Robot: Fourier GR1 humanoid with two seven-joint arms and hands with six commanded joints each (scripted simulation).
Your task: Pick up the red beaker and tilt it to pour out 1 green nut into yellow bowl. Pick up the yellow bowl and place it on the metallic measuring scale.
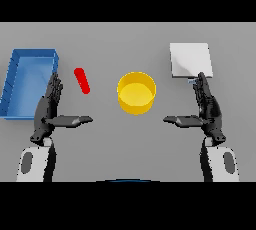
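While both hands rest apart, red beaker (82,80) lies beside left hand (48,108).

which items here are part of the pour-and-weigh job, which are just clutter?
Job: red beaker, yellow bowl, scale, left hand, right hand, both open and holding nothing.
Clutter: blue bin at the table's left. No green nut visible.

One red beaker (82,80). One yellow bowl (136,92). One metallic measuring scale (190,60), white-topped. One blue tray (28,81). Two hands: left hand (48,110), right hand (207,107). One grey surface (125,139) under all.
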